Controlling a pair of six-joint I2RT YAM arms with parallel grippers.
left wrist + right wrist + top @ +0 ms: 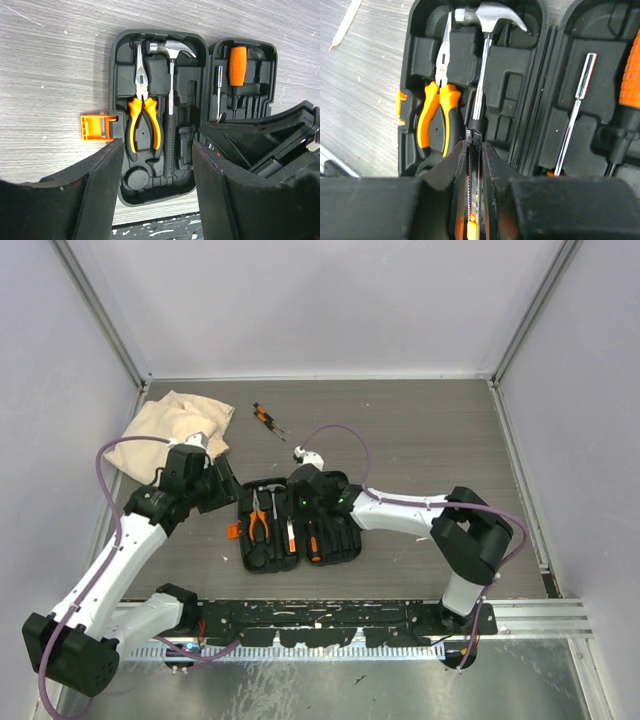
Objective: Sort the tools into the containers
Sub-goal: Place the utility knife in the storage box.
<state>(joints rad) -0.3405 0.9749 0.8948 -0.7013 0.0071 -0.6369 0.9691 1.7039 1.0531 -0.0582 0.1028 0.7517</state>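
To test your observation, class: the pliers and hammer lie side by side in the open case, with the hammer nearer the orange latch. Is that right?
Not quite: the pliers, not the hammer, lie nearer the orange latch. The two do lie side by side in the open case, as the left wrist view shows.

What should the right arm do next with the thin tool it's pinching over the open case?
Probably lower the right gripper and let go. Its thin tool hangs over the recess between the hammer and the hinge, which looks empty. I can't tell which slot truly fits.
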